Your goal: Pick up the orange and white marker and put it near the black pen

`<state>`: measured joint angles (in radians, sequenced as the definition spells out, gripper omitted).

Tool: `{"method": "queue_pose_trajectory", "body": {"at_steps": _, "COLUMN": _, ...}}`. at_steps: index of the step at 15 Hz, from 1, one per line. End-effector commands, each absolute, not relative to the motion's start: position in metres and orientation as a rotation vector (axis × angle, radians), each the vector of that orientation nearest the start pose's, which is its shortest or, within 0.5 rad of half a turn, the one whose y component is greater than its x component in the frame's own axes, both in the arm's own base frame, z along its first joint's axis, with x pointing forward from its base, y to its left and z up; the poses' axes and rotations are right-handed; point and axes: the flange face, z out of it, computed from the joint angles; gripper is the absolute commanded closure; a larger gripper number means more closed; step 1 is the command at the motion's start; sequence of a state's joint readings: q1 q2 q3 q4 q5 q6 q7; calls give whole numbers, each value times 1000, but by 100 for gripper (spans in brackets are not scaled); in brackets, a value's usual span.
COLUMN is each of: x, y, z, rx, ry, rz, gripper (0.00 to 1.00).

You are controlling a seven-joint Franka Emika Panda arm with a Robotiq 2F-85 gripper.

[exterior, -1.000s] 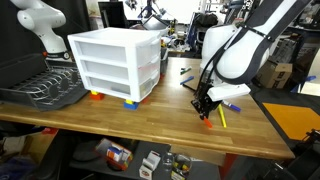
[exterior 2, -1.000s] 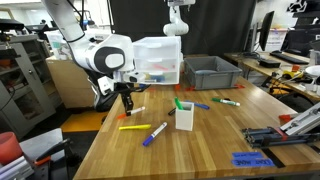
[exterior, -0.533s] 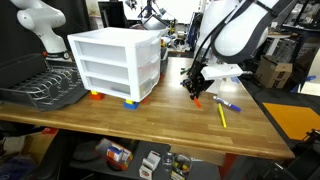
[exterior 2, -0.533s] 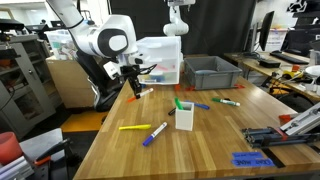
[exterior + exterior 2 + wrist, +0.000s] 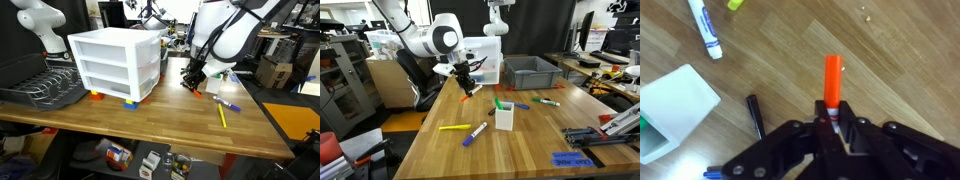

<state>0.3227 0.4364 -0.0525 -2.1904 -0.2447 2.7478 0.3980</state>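
**Marker gripped over the wooden table**

We see the black Robotiq gripper [image 5: 830, 126] closed narrow on the slim orange and white marker [image 5: 831, 82]. Its fingers [image 5: 850, 130] pinch the white barrel, and the orange end sticks out past them. In both exterior views the gripper [image 5: 193, 78] [image 5: 466, 80] hangs over the light wooden table [image 5: 120, 120] with the orange and white marker [image 5: 468, 93] pointing down at a slant. As far as we can judge, its tip is clear of the surface.

In the wrist view the thin black pen [image 5: 755, 115] lies flat on the wood. It sits just beside a square white plastic container [image 5: 675, 108], and the marker's orange end is near it but apart from it. A purple-and-white marker [image 5: 705, 28] lies farther off, next to the tip of a yellow marker [image 5: 735, 4]. A small blue pen [image 5: 712, 172] shows at the lower edge.

In an exterior view a white plastic three-drawer unit [image 5: 115, 62] stands on the table well apart from the gripper. A dark wire dish rack [image 5: 45, 88] sits beside it.
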Motion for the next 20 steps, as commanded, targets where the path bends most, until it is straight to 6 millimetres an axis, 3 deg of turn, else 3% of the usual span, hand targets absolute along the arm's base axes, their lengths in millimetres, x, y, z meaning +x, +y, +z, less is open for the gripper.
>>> {"method": "queue_pose_trajectory", "body": {"at_steps": 1, "x": 564, "y": 154, "z": 185, "rx": -3253, "ry": -355, "rz": -202, "gripper": 96}}
{"method": "queue_pose_trajectory", "body": {"at_steps": 7, "x": 596, "y": 128, "z": 155, "rx": -3272, "ry": -553, "rz": -113, "gripper": 96}}
{"method": "queue_pose_trajectory", "body": {"at_steps": 15, "x": 617, "y": 117, "z": 126, "rx": -3271, "ry": -764, "rz": -12, "gripper": 96}}
{"method": "queue_pose_trajectory", "body": {"at_steps": 17, "x": 619, "y": 118, "z": 129, "rx": -3270, "ry": -770, "rz": -2, "gripper": 58}}
{"method": "queue_pose_trajectory", "body": {"at_steps": 20, "x": 616, "y": 123, "z": 151, "rx": -3251, "ry": -739, "rz": -13, "gripper": 38}}
